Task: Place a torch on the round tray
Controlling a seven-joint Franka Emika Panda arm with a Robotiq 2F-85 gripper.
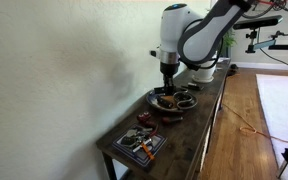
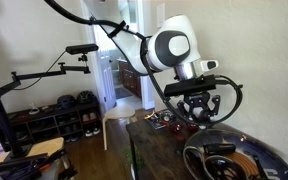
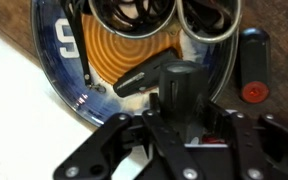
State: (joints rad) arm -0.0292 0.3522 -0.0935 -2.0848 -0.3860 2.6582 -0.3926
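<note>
The round tray (image 3: 56,62) is a shallow dish with a dark blue-grey rim and an orange ringed centre. It fills the upper wrist view and also shows in both exterior views (image 1: 154,99) (image 2: 190,158). My gripper (image 3: 188,108) is shut on a black torch (image 3: 177,82) and holds it over the dish's near edge. In both exterior views the gripper (image 1: 168,73) (image 2: 197,110) hangs just above the tray. Black looped objects (image 3: 134,12) lie at the dish's far side. I cannot tell whether the torch touches the dish.
A second black torch-like thing with a red button (image 3: 252,70) lies beside the dish. A flat rectangular tray with orange and white bits (image 1: 139,143) sits at the table's near end. The wall runs close along the narrow dark table (image 1: 199,125). A white plant pot (image 1: 206,72) stands behind the arm.
</note>
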